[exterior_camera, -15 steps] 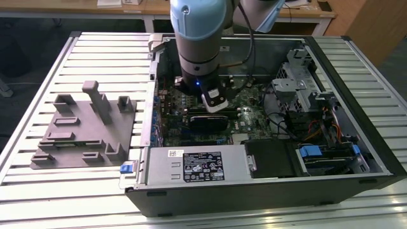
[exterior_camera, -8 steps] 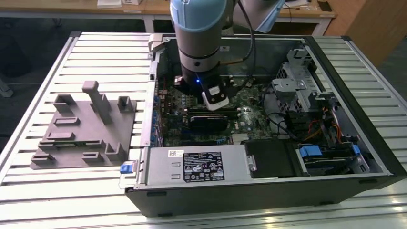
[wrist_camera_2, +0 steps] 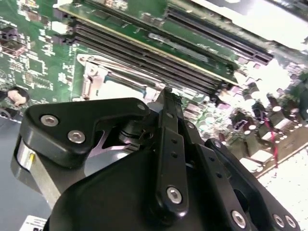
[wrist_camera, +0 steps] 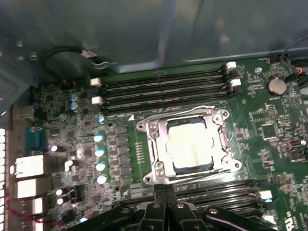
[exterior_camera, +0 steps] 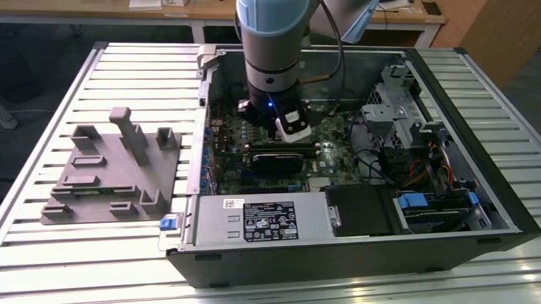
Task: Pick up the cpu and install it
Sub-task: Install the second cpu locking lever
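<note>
- Slatted metal tabletop carries an open computer case, with a grey fixture block to the exterior view's left of it and wooden desks far behind.
- We see the arm reaching down into the case, its gripper poised over the motherboard.
- In the first wrist view the cpu lies flat inside the metal socket frame, between the two banks of memory slots; its pale top looks level with the frame.
- The two fingertips press together in that view with no gap between them and nothing clamped there.
- The cpu sits just beyond the fingertips, apart from them, not touching.
- We judge the chip already placed in its socket, so the work stands at the seating end of the task, not the pick-up.
- We judge any further move calls for care: a straight, gentle path that does not nudge the chip or snag the frame.
- The second wrist view shows the gripper's black linkage above the board.
</note>
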You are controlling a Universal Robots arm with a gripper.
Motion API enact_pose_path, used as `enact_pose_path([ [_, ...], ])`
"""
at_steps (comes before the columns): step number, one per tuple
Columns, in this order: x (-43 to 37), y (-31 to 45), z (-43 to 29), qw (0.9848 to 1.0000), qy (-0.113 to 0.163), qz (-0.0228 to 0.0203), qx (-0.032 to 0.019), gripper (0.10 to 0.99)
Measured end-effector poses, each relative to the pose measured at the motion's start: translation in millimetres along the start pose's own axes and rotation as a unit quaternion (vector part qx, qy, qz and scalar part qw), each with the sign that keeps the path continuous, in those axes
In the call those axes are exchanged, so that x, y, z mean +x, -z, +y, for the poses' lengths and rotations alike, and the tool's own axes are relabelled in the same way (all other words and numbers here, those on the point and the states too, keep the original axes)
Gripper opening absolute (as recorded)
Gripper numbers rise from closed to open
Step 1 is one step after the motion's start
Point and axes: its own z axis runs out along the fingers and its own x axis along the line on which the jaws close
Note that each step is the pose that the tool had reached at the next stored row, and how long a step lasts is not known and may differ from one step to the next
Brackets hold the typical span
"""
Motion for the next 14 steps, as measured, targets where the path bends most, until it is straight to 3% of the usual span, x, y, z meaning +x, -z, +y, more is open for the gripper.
enact_pose_path([
  [6, -6.0, -3.9, 14.8, 1.0, 0.0, -0.0011, 0.0068, 0.106],
  [10, -7.9, -7.2, 26.6, 0.9999, 0.001, -0.0023, 0.0145, 0.106],
  [14, -13.2, -9.2, 32.5, 0.9998, 0.002, -0.0034, 0.0215, 0.106],
])
